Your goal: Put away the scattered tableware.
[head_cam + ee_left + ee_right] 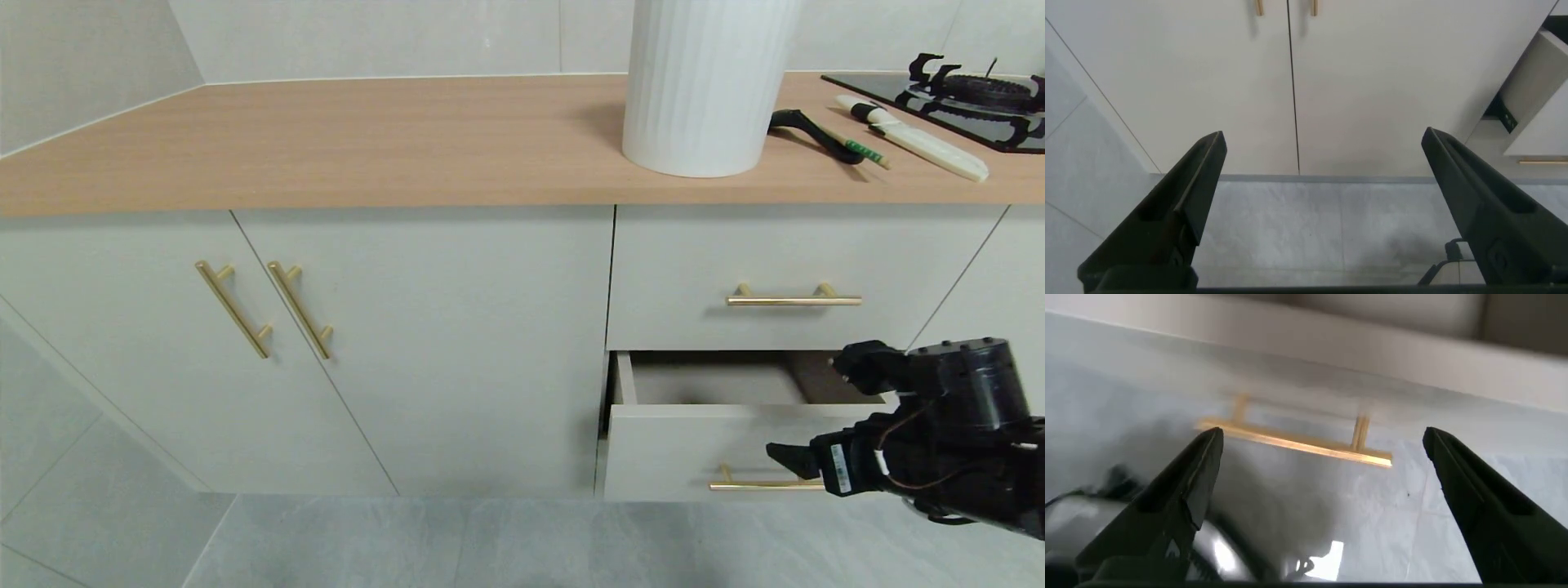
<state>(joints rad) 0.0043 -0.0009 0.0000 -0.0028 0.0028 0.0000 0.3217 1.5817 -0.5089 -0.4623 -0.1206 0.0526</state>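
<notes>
On the wooden countertop (367, 139) at the back right lie a white knife (914, 139), a black-handled utensil (812, 131) and a thin stick with a green patterned end (865, 153). Below them the lower drawer (694, 449) stands partly pulled out, and its inside looks bare. My right gripper (824, 412) is open just in front of the drawer front, near the right end of the gold handle (763, 485). In the right wrist view the handle (1298, 441) lies beyond the open right gripper (1323, 439). My left gripper (1323, 139) is open, low above the floor, facing the cabinet doors.
A tall white ribbed container (702, 82) stands on the counter left of the utensils. A gas hob (971, 98) sits at the far right. The upper drawer (793, 300) is closed. Two cabinet doors with gold handles (265, 306) are at the left. Grey floor tiles (490, 539) lie below.
</notes>
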